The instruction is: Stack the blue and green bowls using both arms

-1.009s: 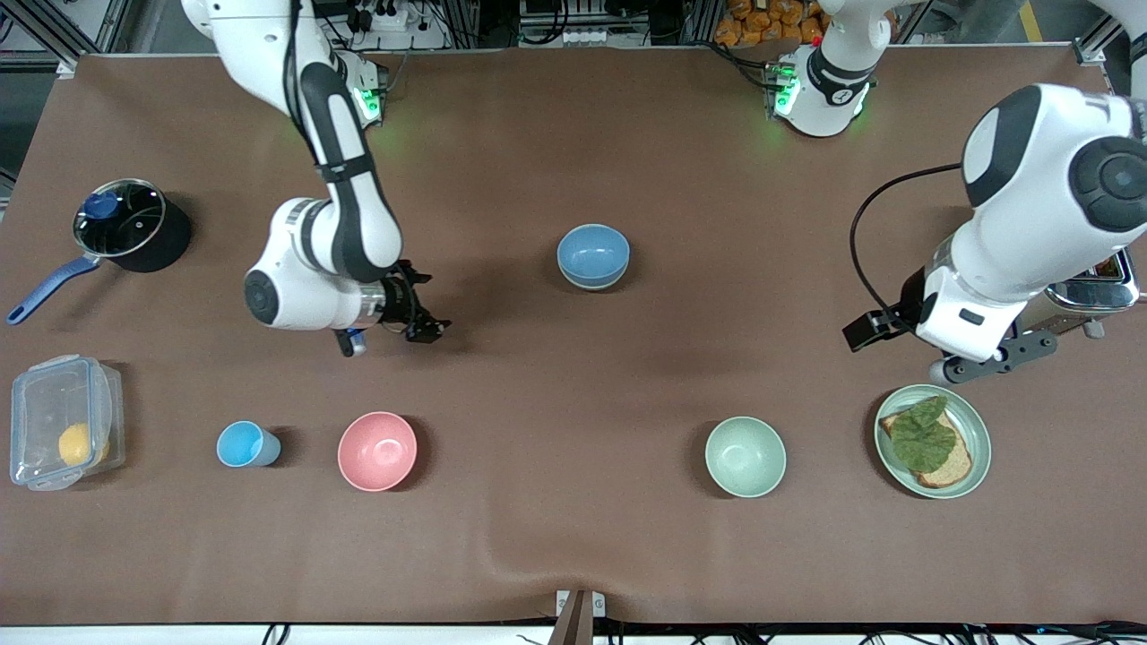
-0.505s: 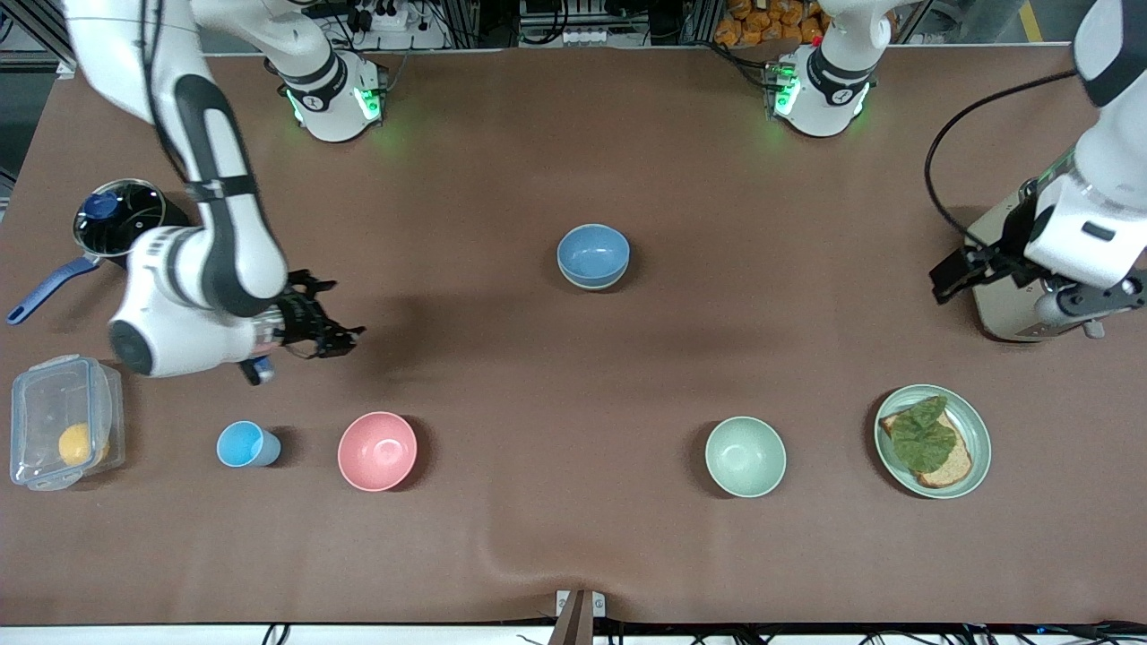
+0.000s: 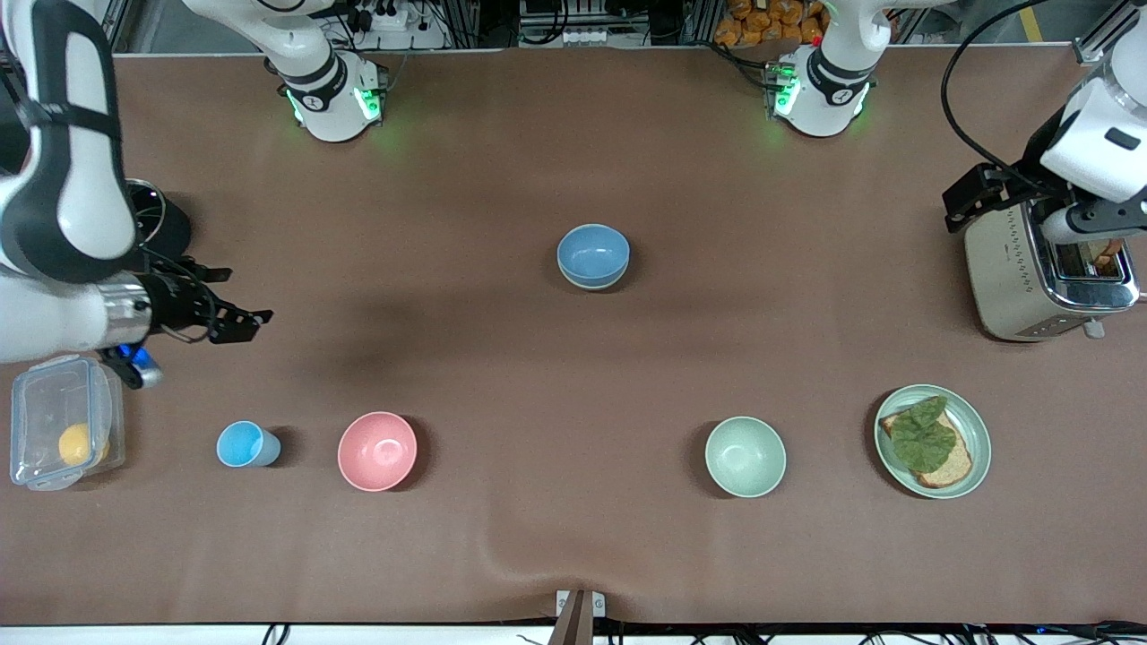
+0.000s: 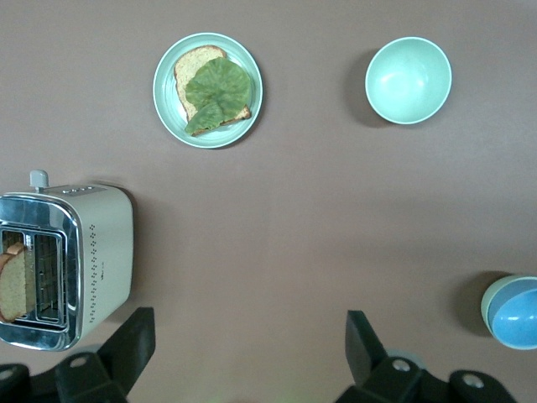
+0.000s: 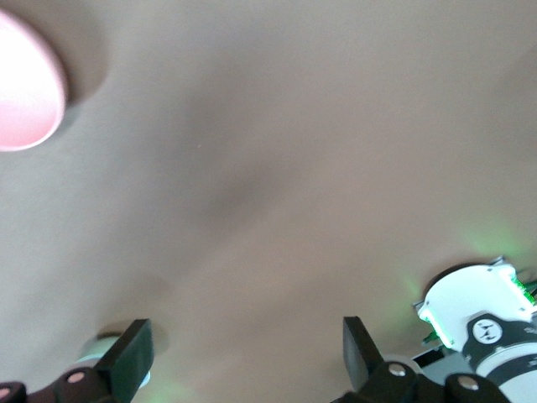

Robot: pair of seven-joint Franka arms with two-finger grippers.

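The blue bowl [image 3: 592, 253] stands upright in the middle of the table. It sits nested in the green bowl [image 4: 487, 302], of which only a thin outer wall shows in the left wrist view, around the blue bowl [image 4: 513, 315]. My right gripper [image 3: 235, 315] is open and empty, in the air over the table near the pot. My left gripper [image 3: 968, 195] is open and empty, high over the table beside the toaster. Both wrist views show the fingers wide apart with nothing between them.
A paler mint bowl [image 3: 745, 456] and a green plate [image 3: 982, 430] with toast stand near the front camera. A toaster [image 3: 1013, 269] is at the left arm's end. A pink bowl [image 3: 377, 451], light-blue cup [image 3: 246, 444], clear box [image 3: 63, 421] and pot [image 3: 152, 224] are at the right arm's end.
Both arms have swung away from the table's middle, the right gripper toward the pot and the left gripper up past the toaster. The bowls have not moved.
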